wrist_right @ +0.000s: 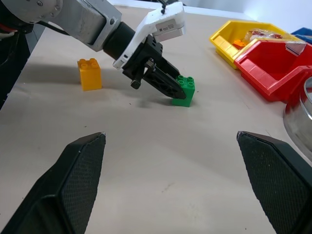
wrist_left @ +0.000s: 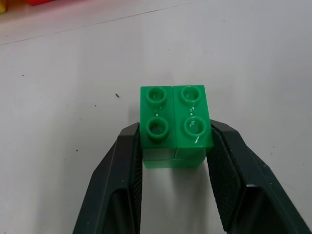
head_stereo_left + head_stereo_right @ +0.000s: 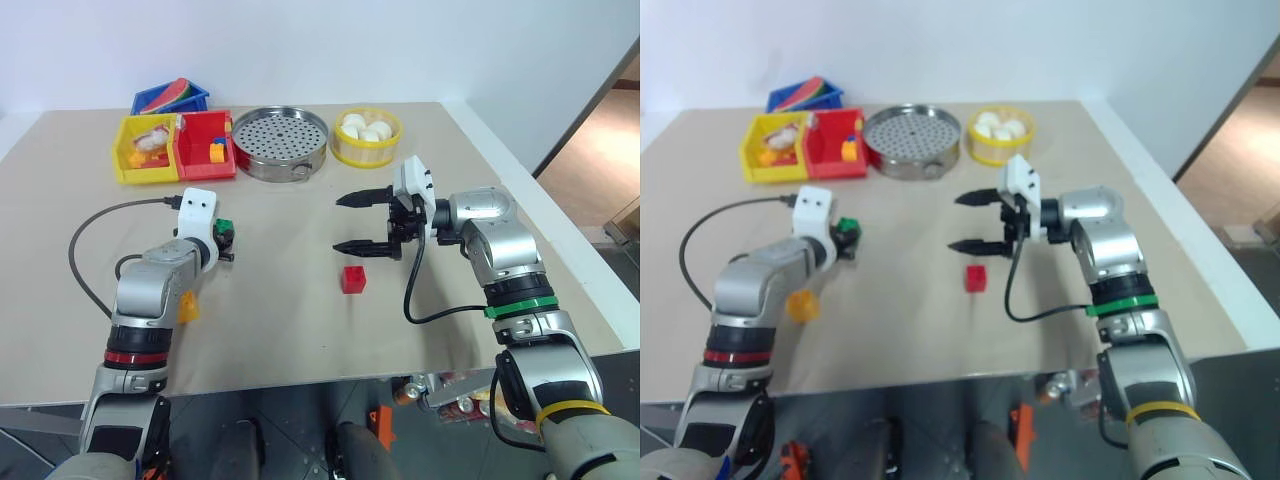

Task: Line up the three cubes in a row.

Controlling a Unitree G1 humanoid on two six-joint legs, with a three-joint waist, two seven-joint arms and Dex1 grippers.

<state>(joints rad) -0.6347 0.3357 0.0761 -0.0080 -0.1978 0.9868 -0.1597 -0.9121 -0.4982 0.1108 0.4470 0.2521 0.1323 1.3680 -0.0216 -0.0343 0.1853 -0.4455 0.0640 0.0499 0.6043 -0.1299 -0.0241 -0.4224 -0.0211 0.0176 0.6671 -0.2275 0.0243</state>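
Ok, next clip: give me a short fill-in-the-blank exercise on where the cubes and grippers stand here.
1. The left gripper is shut on the ____ cube, which rests on the table.
2. The right gripper, above and beyond the red cube, has its jaws ____.
3. The cube beside the left forearm, held by nothing, is ____ in colour.
4. The white balls sit in a ____ basket.

Missing words: green; open; yellow-orange; yellow

Silver arms, black cables, white wrist cameras, black ribbed jaws, red, green, yellow bands
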